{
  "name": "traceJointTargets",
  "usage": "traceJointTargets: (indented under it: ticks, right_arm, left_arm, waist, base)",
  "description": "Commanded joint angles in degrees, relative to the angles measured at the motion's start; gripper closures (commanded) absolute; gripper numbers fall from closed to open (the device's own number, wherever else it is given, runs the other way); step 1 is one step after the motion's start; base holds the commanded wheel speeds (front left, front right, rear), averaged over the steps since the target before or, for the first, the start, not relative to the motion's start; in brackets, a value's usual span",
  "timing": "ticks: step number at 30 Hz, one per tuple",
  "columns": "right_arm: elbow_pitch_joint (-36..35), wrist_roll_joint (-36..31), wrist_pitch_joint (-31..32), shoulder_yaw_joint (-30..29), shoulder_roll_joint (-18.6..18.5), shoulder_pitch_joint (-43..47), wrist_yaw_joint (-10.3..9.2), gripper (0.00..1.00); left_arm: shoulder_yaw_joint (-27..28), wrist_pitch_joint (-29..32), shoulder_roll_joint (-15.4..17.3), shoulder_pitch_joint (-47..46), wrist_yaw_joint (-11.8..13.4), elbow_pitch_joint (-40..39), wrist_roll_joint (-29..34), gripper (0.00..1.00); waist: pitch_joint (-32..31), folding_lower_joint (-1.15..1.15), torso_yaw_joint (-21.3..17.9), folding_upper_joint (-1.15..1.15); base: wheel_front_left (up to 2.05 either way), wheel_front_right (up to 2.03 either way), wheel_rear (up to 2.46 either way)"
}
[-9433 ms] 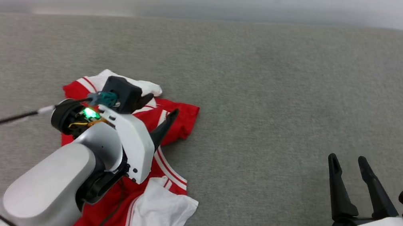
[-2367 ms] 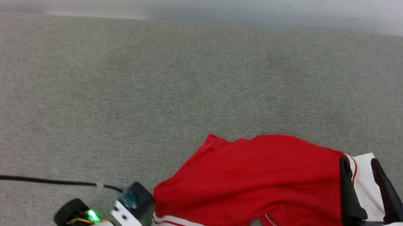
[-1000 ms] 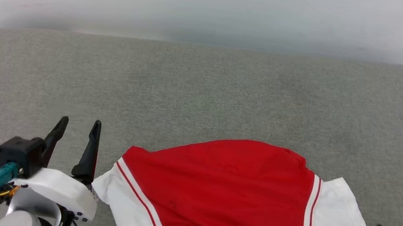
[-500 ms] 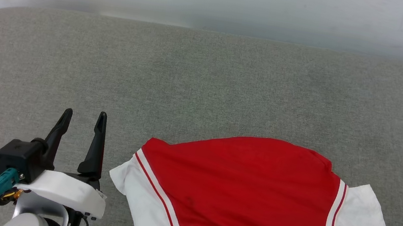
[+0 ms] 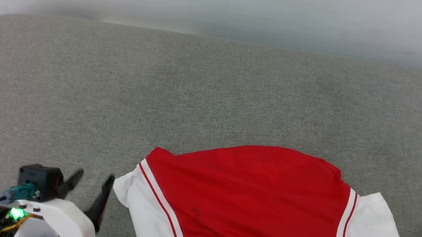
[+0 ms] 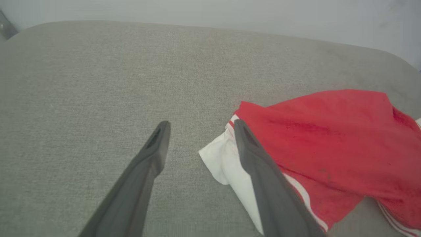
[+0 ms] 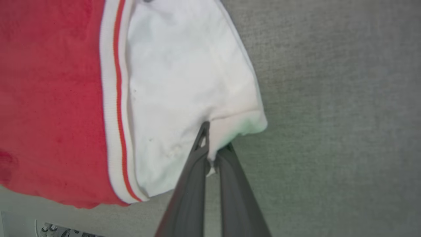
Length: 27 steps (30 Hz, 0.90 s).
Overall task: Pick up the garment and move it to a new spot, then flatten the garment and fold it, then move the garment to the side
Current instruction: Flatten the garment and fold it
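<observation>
Red jersey T-shirt with white sleeves and red-white striped trim lies on the grey woven cushion, toward its near edge and right of its middle. Its plain side is up and the body is bunched in soft, shallow folds. Flattening looks barely begun to me; the folding and the move aside are all left. Right gripper has its 2 dark fingers pinched tight on the corner of 1 white sleeve, where the thin knit puckers. Left gripper hovers over the cushion's near left with its fingers spread wide, holding nothing, just beside the other sleeve.
</observation>
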Motion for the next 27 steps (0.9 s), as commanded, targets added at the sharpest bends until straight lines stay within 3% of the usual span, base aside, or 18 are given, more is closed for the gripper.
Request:
traceJointTargets:
  ticks: [1,7,21,22,23,24,27]
  right_arm:
    - [-1.40,-0.66,-0.23,0.18,0.07,0.42,-0.02,1.00]
    - [-6.98,-1.65,0.57,2.04,1.33,0.47,-0.01,1.00]
    - [-9.34,-1.02,-1.20,4.78,3.53,-1.30,-0.02,1.00]
    - [-9.22,-0.95,-1.46,4.69,3.59,-1.31,-0.02,1.00]
    - [-9.23,-0.89,-1.73,4.56,3.65,-1.36,-0.02,1.00]
    - [-9.34,-0.72,-2.19,4.46,3.69,-1.51,-0.02,1.00]
    - [-9.68,-0.66,-3.53,4.06,3.22,-1.80,-0.02,1.00]
  left_arm:
    - [-1.06,2.50,1.11,0.62,-0.72,-0.38,-0.57,0.00]
    - [-5.46,13.26,3.60,-0.46,-4.33,-0.43,-3.81,0.00]
    - [-12.88,27.17,1.53,-5.76,-9.48,8.80,-6.56,0.00]
    - [-13.41,28.26,1.22,-5.85,-9.98,9.34,-6.97,0.22]
    - [-13.89,28.89,0.99,-5.99,-10.36,9.66,-7.17,0.57]
    - [-13.92,28.89,0.70,-6.16,-10.53,9.85,-7.22,1.00]
    - [-13.30,28.33,0.74,-7.02,-11.02,10.26,-7.42,1.00]
  waist:
    - [-0.28,0.00,-0.57,0.00]
    - [0.58,0.00,-2.26,0.00]
    - [5.02,0.00,-5.95,0.00]
    - [5.06,0.00,-6.06,0.00]
    - [5.07,0.00,-6.19,0.00]
    - [5.06,0.00,-6.30,0.00]
    - [4.55,0.00,-6.23,0.00]
  base:
    - [0.00,0.00,0.00]
    - [0.00,0.00,0.00]
    - [0.00,0.00,0.00]
    - [0.00,0.00,0.00]
    - [0.00,0.00,0.00]
    - [0.00,0.00,0.00]
    - [0.00,0.00,0.00]
